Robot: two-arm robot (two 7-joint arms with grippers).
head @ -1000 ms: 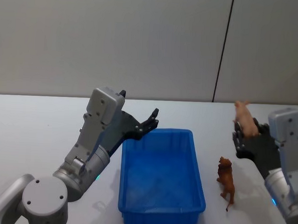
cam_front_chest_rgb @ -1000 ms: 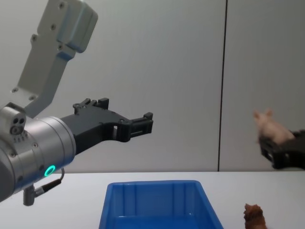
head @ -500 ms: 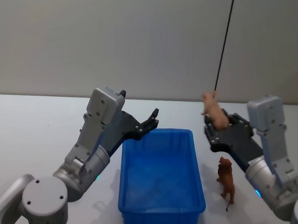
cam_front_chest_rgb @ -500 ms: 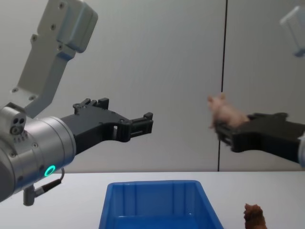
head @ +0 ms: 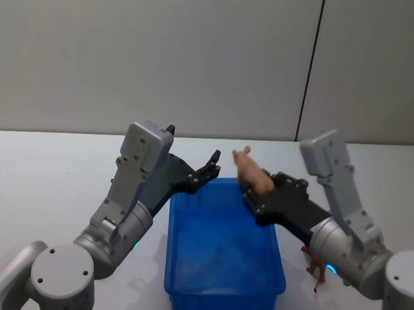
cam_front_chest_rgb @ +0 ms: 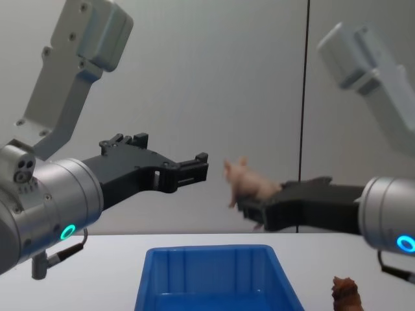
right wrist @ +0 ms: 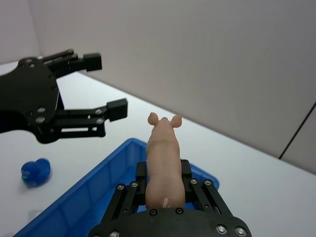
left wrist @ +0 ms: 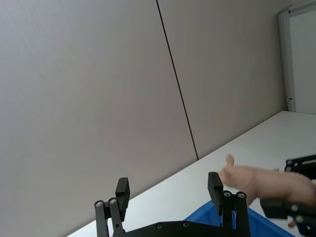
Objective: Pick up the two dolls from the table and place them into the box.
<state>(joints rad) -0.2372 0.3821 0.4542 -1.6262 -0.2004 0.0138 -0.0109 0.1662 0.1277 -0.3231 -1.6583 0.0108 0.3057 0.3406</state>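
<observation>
My right gripper (head: 255, 198) is shut on the pale pink doll (head: 250, 172), holding it in the air over the far right part of the blue box (head: 186, 279). That pink doll (right wrist: 164, 158) sits between the black fingers (right wrist: 131, 193), and from the chest it (cam_front_chest_rgb: 249, 183) hangs above the box (cam_front_chest_rgb: 214, 285). The reddish-brown doll (head: 315, 261) stands on the white table (head: 45, 195) right of the box, partly hidden behind my right arm; its head (cam_front_chest_rgb: 346, 295) shows low in the chest view. My left gripper (head: 212, 166) hovers open and empty over the box's far left corner.
A small blue round object (right wrist: 35, 171) lies on the table left of the box. A grey wall with a dark vertical seam (head: 308, 70) stands behind the table.
My right arm has swung left with the pink doll, from beside the box to above it. The left arm and the reddish-brown doll have stayed put.
</observation>
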